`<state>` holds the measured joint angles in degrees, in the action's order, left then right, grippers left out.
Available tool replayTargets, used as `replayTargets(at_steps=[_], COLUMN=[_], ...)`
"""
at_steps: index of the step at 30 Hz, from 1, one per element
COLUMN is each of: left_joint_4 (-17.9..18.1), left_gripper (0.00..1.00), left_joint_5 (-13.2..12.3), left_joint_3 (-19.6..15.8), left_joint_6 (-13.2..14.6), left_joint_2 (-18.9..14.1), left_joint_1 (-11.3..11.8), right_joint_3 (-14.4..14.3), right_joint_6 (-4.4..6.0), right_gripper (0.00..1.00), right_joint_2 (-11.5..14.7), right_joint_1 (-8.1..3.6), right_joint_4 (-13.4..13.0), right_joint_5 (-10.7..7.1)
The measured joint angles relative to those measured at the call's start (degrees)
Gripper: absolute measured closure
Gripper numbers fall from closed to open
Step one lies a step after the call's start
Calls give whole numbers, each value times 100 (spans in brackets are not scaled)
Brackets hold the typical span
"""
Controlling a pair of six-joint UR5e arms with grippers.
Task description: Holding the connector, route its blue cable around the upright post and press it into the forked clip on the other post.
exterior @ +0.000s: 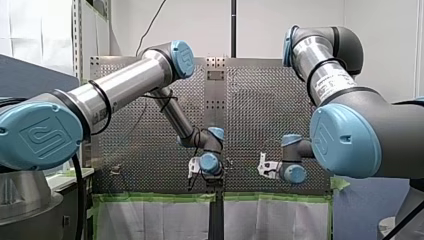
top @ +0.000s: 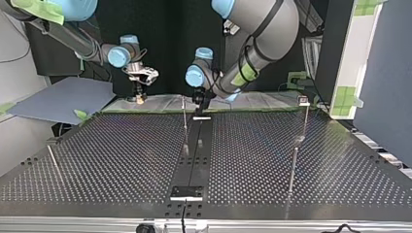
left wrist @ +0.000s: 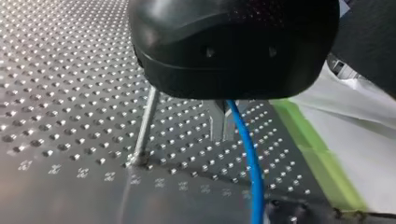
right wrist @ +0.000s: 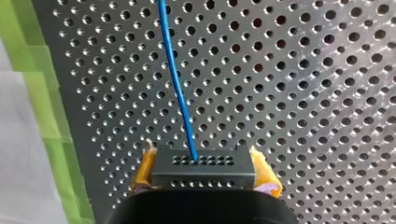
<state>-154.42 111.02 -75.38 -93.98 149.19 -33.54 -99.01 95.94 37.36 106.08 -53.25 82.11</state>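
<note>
My right gripper (right wrist: 203, 161) is shut with its yellow pads on either side of a black connector (right wrist: 204, 171) that has rows of small holes. A blue cable (right wrist: 177, 84) leaves the connector and runs ahead over the perforated plate. In the left wrist view my left gripper (left wrist: 223, 125) has its metal fingers together on the blue cable (left wrist: 250, 163), which drops away below them. A thin upright post (left wrist: 145, 126) stands just beside those fingers. In the top view my left gripper (top: 200, 103) hangs by this post (top: 185, 124); my right gripper (top: 140, 96) is further left.
A taller post (top: 304, 119) with a small clip on top stands at the top view's right, a shorter rod (top: 293, 170) in front of it. A black rail (top: 194, 160) runs down the table's middle. Green tape (left wrist: 317, 154) edges the plate.
</note>
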Motion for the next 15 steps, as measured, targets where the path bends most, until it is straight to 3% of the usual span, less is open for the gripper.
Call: replayTargets(at_steps=[15], left_joint_4=[-614], left_gripper=[99], left_joint_5=[-73], left_joint_3=[752], left_joint_6=[152], left_joint_2=[7], left_joint_1=[131], right_joint_3=[263], right_joint_6=[-15], right_gripper=[100], right_joint_2=[-5], right_joint_1=[-37], right_joint_4=[243], right_joint_5=[1])
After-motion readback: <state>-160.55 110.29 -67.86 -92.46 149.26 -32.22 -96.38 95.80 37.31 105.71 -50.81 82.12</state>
